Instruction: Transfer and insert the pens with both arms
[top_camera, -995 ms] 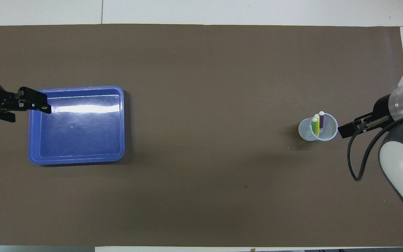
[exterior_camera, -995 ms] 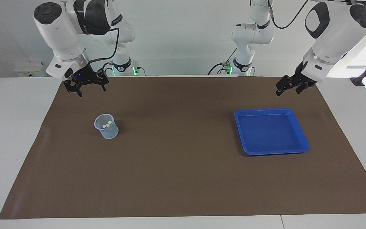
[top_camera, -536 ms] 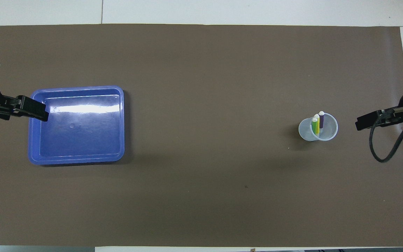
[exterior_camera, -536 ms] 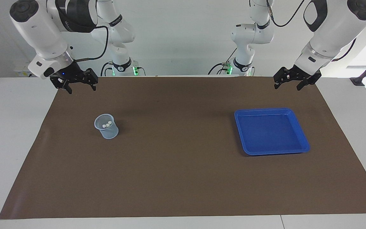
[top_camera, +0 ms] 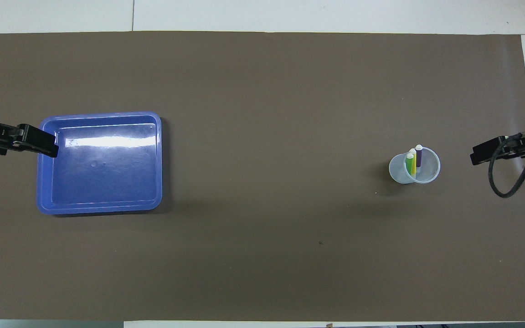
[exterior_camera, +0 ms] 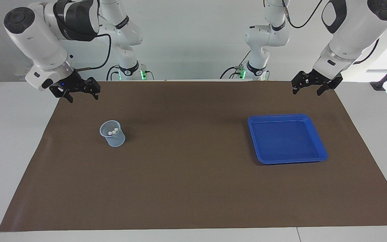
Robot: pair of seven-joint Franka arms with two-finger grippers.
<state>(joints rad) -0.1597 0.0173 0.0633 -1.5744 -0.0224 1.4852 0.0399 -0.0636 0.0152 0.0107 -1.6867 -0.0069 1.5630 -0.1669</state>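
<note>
1. Status of the pens. We find all three pens (top_camera: 413, 161) standing upright in the cup (exterior_camera: 115, 141), caps up. The purple pen (top_camera: 419, 157), yellow pen (top_camera: 413, 165) and green pen (top_camera: 409, 163) lean together against the cup wall. The cup stands on the bench (exterior_camera: 193, 195) toward the right arm's end. The tray (exterior_camera: 291, 161), toward the left arm's end, holds nothing.

2. Change over the last second.
- The right end effector (exterior_camera: 83, 98) has drawn away from the cup. It now hangs over the mat's edge at the right arm's end, its fingers spread and gripping nothing. In the overhead view a clear gap now shows between it (top_camera: 486, 155) and the cup, where a second ago it sat just beside the rim.
- The left end effector (exterior_camera: 307, 92) has barely moved. It is over the mat edge nearest the robots, fingers spread and gripping nothing. From overhead it (top_camera: 39, 146) covers the tray's outer rim but is raised well clear of it.
- Pens, cup and tray have not moved.

3. Meaning for the task. We judge the transfer and insertion complete, since no pen remains in the tray or in either end effector. The right arm appears to be retreating to rest. No further grasp seems required. The only risk we see is disturbing the cup, and the right arm's path now leads away from it.
</note>
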